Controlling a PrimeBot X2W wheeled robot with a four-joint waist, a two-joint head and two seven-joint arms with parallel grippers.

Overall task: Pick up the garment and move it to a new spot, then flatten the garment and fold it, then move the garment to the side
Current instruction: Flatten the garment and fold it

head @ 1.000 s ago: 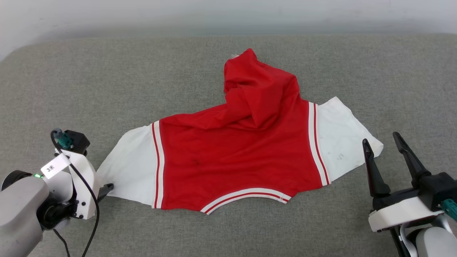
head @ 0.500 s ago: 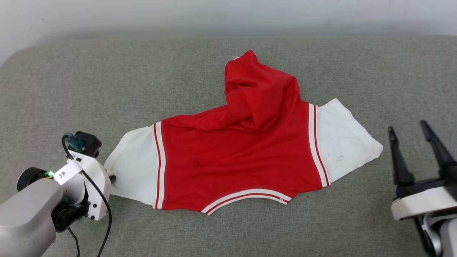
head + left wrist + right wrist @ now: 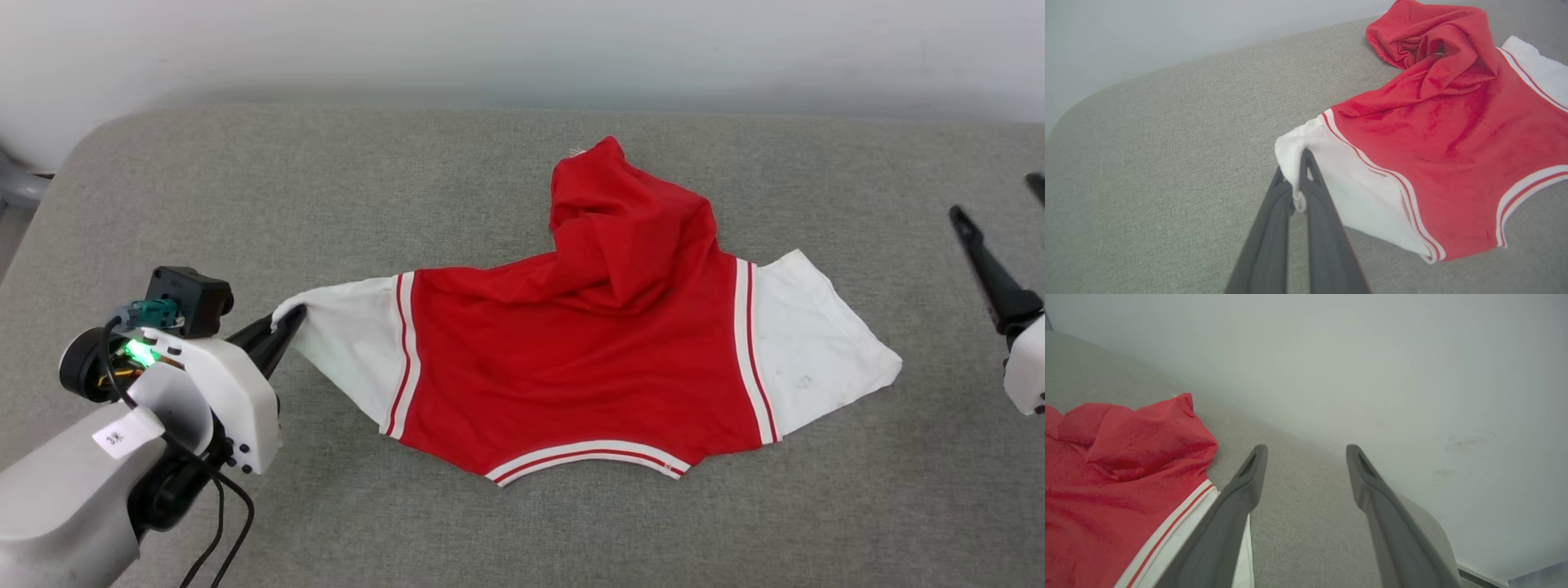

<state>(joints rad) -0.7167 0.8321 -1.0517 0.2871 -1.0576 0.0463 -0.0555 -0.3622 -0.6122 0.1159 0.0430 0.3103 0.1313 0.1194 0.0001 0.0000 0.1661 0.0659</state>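
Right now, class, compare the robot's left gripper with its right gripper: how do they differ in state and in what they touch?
The left gripper is shut on a white sleeve of the garment; the right gripper is open, holding nothing. The left gripper touches the garment; the right gripper hangs clear of it. Both have long dark fingers.

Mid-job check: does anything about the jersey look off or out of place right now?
Yes. The garment is not flat: its red far part is bunched into a crumpled heap folded over the body. The left gripper pinches one white sleeve corner. The other white sleeve carries small dark smudges.
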